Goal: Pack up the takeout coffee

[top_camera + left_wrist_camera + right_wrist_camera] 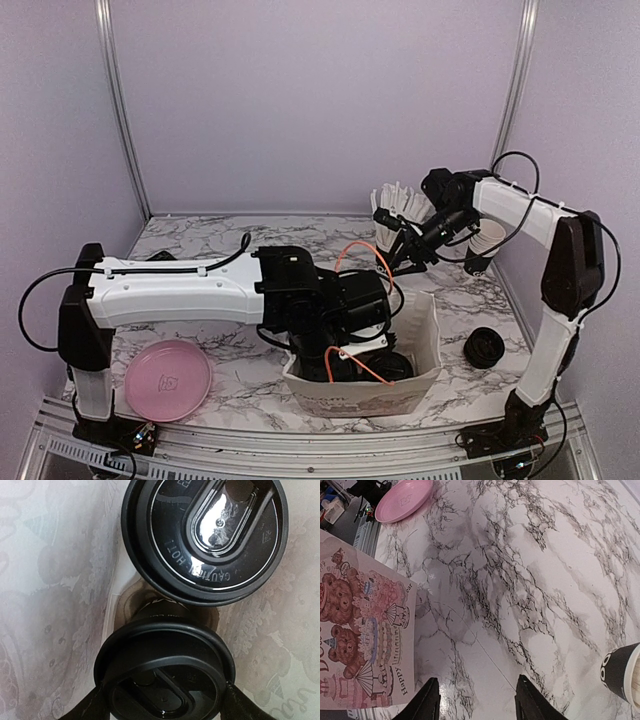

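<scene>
We judge the step in hand to be the placing itself. The takeout coffee [162,647] is inside the paper bag [425,330], held by the left hand [165,686], whose fingers [87,705] are clamped against either side of the lid's rim. It hangs just beside a second lidded cup [205,535] that stands in the bag. In the wrist view the two lids nearly meet, but we cannot tell whether they touch.

The right hand [479,700] hovers over the marble surface [520,580] outside the bag. Its fingers are apart and nothing is between them.

In our view the next move calls for settling the cup flat and upright on the bag's floor. The left hand should then let go and lift straight out. There is little room (the neighbour on one side, the soft bag wall on the other), so a sideways pull could tip either cup or drag the bag. We cannot see from here whether the cup's base has reached the floor.

As for the cup itself, it is black throughout. The round plastic lid has a raised rim and a long oval recess across its top, and it looks evenly seated as far as we can see. Past the lid the dark paper body runs away from the camera, and a trace of white lettering shows on it, too small to read.
</scene>
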